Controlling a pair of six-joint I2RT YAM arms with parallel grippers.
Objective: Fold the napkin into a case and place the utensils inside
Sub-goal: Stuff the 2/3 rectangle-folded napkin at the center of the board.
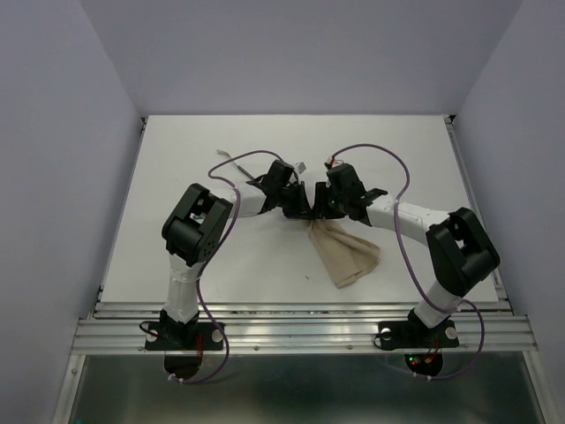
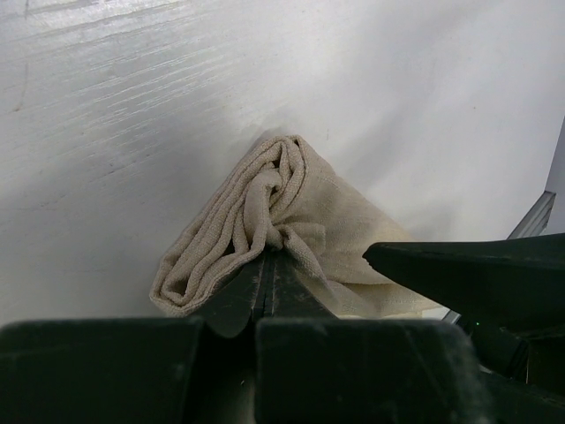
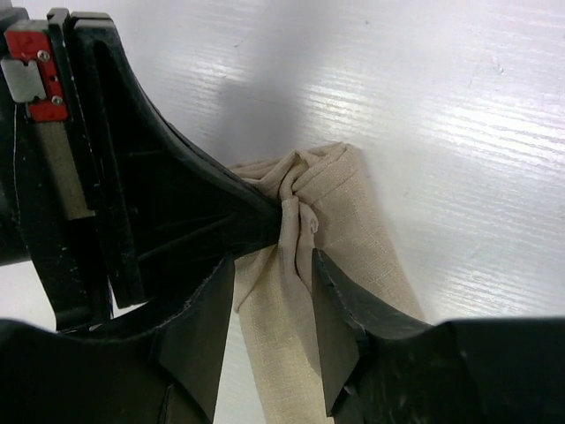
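Beige napkin (image 1: pixel 346 252) is sitting bunched in the left gripper's (image 2: pixel 267 265) tight pinch. The right gripper (image 3: pixel 274 258) is standing part-open around it, so the folds risk slumping loose.

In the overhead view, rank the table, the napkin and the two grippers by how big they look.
1. table
2. napkin
3. left gripper and right gripper: these look about alike, so they are not ranked against each other.
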